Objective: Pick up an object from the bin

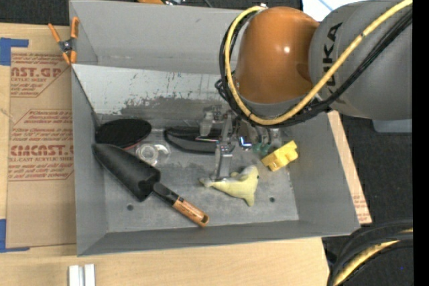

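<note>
Inside the bin lie black scoop, yellow block — pale toy.

The arm, in the upper right of the frame, is a thick, rounded casing of pale grey with black KUKA lettering on its side. Its wrist wears a glossy orange dome. Yellow and black cables loop round the dome's left edge and cross the grey casing. Below the dome, near frame centre, the pincer is bare grey metal.
</note>
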Controlling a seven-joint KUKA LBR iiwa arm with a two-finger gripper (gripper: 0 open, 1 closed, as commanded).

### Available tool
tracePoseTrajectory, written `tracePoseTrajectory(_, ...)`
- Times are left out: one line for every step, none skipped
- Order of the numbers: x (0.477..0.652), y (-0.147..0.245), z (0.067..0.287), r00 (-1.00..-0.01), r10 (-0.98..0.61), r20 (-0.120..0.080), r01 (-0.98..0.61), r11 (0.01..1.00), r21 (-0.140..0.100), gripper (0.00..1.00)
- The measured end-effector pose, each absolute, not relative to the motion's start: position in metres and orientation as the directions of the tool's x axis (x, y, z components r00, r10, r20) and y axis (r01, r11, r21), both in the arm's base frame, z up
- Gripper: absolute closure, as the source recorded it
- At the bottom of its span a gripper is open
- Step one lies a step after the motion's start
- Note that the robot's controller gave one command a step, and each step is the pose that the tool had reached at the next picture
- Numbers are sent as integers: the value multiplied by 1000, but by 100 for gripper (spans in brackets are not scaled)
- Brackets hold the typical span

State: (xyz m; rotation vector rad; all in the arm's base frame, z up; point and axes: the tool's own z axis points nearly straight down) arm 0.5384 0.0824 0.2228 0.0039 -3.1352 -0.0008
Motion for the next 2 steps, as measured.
tracePoseTrajectory(540, 82, 227, -1000, 0, -3, 0, 1000, 2, 0)
tracePoseTrajectory(500, 112, 89, -990, 138, -2, 138, 990, 3, 0)
